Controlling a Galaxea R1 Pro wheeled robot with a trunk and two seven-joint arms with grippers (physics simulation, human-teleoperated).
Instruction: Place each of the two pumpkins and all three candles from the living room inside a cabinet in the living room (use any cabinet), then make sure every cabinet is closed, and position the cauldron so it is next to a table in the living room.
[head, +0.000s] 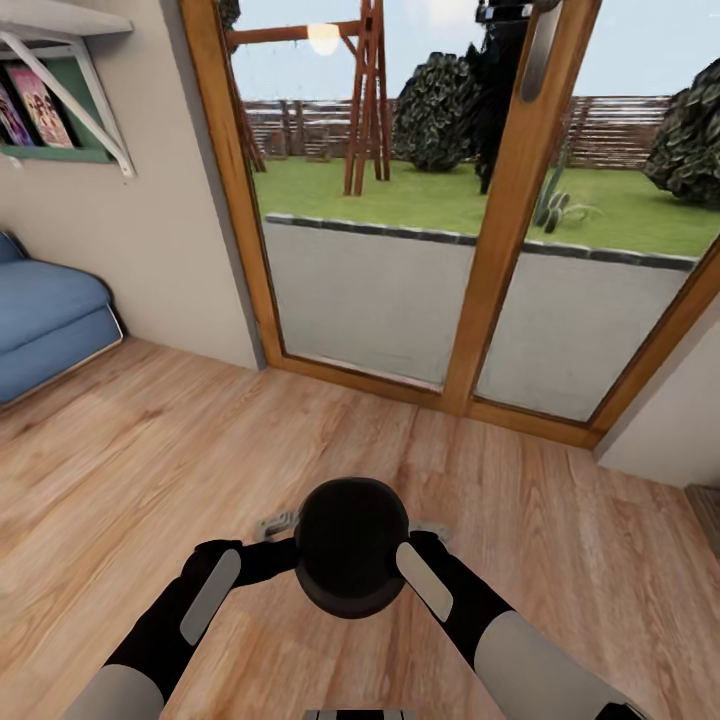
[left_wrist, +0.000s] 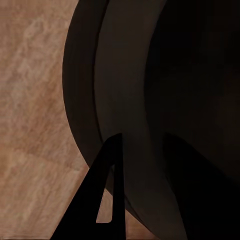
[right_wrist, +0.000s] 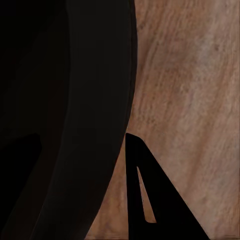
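Black and round, the cauldron hangs above the wooden floor, between the two arms, in front of the glass patio door. The left claw presses on one side of the cauldron and the right claw on the other; each wrist view shows two dark fingers, one on either side of the pot's curved wall. Whether the jaws are clamped on the rim or merely astride it, I cannot tell. It looks stiff, smooth and probably slippery; the rim seems the surest hold.
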